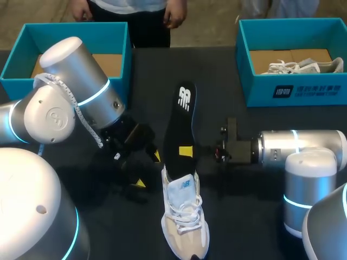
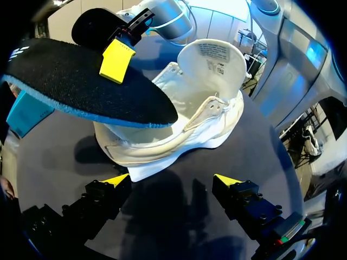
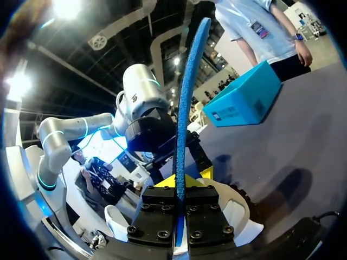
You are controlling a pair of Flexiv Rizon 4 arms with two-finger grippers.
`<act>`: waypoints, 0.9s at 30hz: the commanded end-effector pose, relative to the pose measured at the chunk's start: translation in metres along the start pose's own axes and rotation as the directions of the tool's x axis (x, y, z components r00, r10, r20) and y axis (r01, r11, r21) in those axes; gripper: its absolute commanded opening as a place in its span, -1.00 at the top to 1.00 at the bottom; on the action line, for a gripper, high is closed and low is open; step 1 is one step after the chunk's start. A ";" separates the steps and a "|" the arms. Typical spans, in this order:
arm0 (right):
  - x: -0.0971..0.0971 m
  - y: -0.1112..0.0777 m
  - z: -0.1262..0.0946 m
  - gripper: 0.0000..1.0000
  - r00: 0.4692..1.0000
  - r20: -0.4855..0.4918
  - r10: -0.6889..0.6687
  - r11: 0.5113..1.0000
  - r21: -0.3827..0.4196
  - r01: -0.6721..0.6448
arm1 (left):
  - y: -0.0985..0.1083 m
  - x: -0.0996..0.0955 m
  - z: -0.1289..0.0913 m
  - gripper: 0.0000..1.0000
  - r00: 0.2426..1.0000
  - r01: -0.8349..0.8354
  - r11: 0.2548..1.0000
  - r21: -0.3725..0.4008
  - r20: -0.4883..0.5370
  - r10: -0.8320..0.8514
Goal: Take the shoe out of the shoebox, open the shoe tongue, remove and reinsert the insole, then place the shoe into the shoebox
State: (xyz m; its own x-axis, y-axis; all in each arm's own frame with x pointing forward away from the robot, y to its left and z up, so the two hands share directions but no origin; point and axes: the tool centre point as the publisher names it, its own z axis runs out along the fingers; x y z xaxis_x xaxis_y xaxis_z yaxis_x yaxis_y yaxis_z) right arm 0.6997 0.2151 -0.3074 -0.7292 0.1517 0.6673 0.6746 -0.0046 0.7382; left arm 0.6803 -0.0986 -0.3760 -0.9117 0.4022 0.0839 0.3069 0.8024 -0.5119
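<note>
— Claws first: what is held by each?

— By the right claw (image 1: 186,151) the long black foam insole with the blue underside (image 1: 181,122) is gripped. It is pinched at about mid-length, one yellow tip pressed to each face. The left claw (image 2: 171,181) is spread wide and nothing is held in it.

— And what is found outward from them?

— Just ahead of the left claw, the white and beige lace-up sneaker (image 2: 184,130) is set on the dark table (image 1: 249,216). Its tongue is folded up and back, so the mouth is laid open. The insole is carried over that mouth by the right claw, with one end dipped toward the opening. Whether the shoe is touched there cannot be told.

— How much is judged done?

— Removal of the sneaker from its box, opening of the tongue and withdrawal of the insole are taken as done. Whether reinsertion has been started cannot be read from one moment. The insole has yet to be seated flat inside, and the sneaker has yet to be put back in the shoebox.

— Where is that box?

— One teal cardboard shoebox (image 1: 81,33) is seen well apart from the left claw, past its arm, with only its brown floor showing. A second teal box (image 1: 325,86), well beyond the right claw, is occupied by another pale shoe (image 1: 295,66).
</note>
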 end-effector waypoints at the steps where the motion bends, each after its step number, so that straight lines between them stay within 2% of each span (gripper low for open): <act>1: -0.002 -0.001 0.001 1.00 1.000 -0.002 0.004 1.000 0.007 -0.004 | 0.000 0.000 0.000 -1.00 1.000 0.000 1.000 -0.001 -0.001 0.000; 6: -0.002 -0.002 0.000 1.00 1.000 -0.003 0.005 1.000 0.006 -0.005 | -0.001 0.000 0.001 -1.00 1.000 0.006 1.000 -0.005 0.004 -0.005; 14: -0.001 -0.004 -0.001 1.00 1.000 0.002 0.003 1.000 0.015 -0.003 | -0.005 0.005 -0.001 -1.00 0.998 0.050 0.997 -0.066 0.045 -0.047; 27: 0.000 -0.004 -0.003 1.00 1.000 -0.002 -0.002 1.000 0.024 0.002 | -0.006 0.006 0.001 -1.00 0.997 0.064 0.995 -0.076 0.048 -0.060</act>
State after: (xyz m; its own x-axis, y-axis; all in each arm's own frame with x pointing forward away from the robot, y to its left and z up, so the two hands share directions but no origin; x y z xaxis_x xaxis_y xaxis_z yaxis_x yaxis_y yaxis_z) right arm 0.6963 0.2121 -0.3103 -0.7304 0.1502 0.6663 0.6758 0.0170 0.7369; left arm 0.6739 -0.1005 -0.3732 -0.9399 0.3329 0.0756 0.2675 0.8558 -0.4429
